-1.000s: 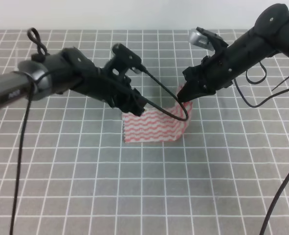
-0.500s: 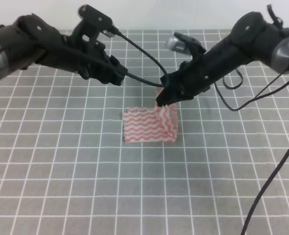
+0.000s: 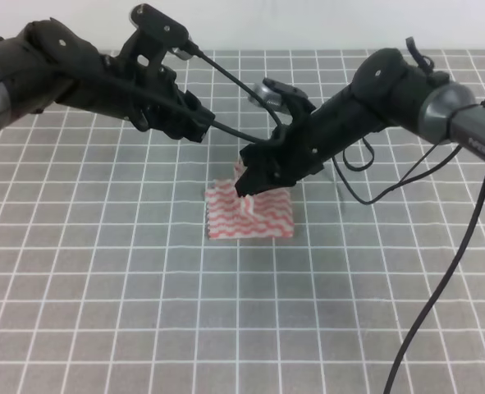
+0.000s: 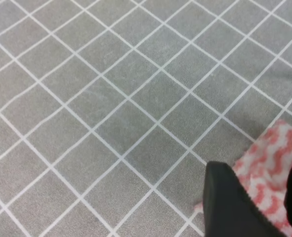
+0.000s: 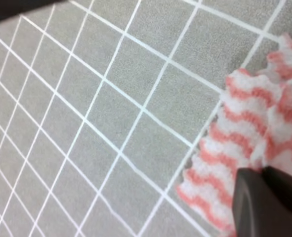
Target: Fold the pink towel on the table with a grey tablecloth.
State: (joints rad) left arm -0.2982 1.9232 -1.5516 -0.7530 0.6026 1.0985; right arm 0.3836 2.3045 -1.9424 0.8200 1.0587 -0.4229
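Exterior high view: the pink towel (image 3: 250, 213) lay near the centre of the frame on the table with a grey tablecloth (image 3: 144, 312), spanning roughly two grid squares across. Most of it sat flat; its upper middle edge was lifted into a small peak.

The right gripper (image 3: 246, 182) sat at that peak, its arm reaching in from the upper right of the frame. Fingers were pressed together on the raised fold of towel. The right wrist view agreed: the dark fingertips (image 5: 264, 197) at lower right sat together with no visible gap, striped cloth bunched just above and to the left of them, and the zigzag edge of the towel (image 5: 220, 163) ran down against the grey grid.

The left gripper (image 3: 194, 127) was in the upper left-centre of the exterior frame, above the cloth and well apart from the towel, touching nothing. In the left wrist view two dark fingers (image 4: 229, 202) showed at the lower right corner with a strip of towel (image 4: 269, 168) visible between them, so the fingers stood spread. The towel there was seen below the gripper, not in contact as far as could be told.

A black cable (image 3: 234, 131) ran from the left arm toward the right gripper.
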